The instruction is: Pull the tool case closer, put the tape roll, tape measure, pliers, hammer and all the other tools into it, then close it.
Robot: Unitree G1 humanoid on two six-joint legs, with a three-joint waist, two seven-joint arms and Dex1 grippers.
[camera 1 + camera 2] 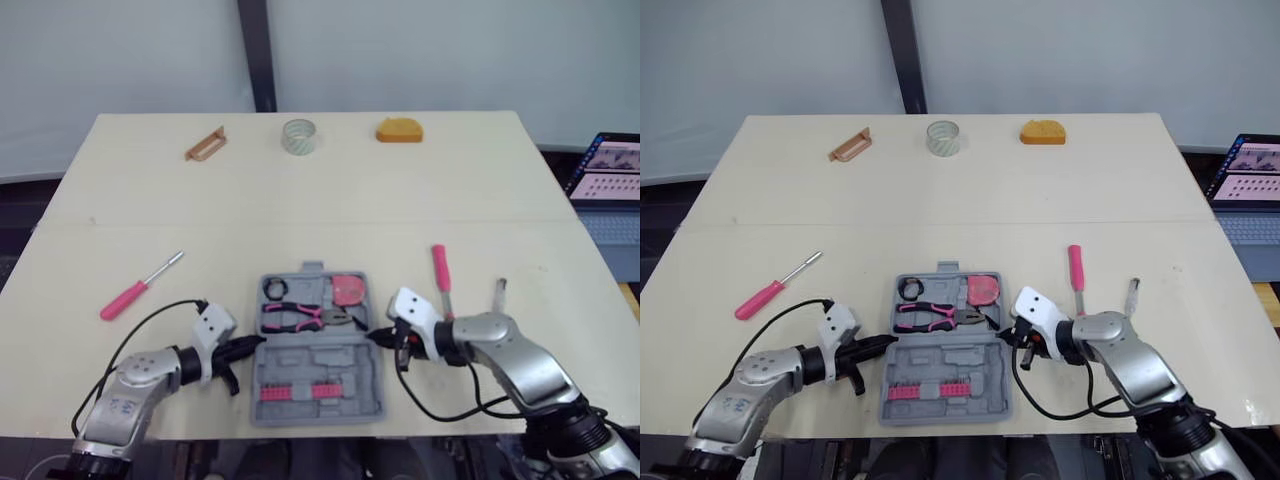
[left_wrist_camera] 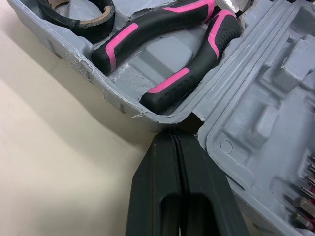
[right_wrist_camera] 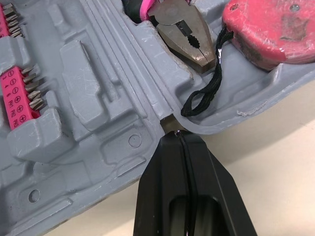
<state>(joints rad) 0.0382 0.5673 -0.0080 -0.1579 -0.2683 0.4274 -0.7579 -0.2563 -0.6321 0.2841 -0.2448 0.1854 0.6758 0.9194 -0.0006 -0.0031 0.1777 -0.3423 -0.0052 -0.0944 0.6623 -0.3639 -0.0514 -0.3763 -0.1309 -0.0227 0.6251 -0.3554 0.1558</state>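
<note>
The open case [image 1: 318, 395] lies at the near edge of the surface [image 1: 400, 200], with pliers [image 1: 300, 317] and a red tape measure [image 1: 348, 290] in its far half; the left tool [image 1: 255, 346] and right tool [image 1: 376, 337] — both clenched on nothing — touch its hinge ends from either side; a pink screwdriver [image 1: 138, 287] lies well to the left; a tape roll [image 1: 299, 136] sits at the far edge.
</note>
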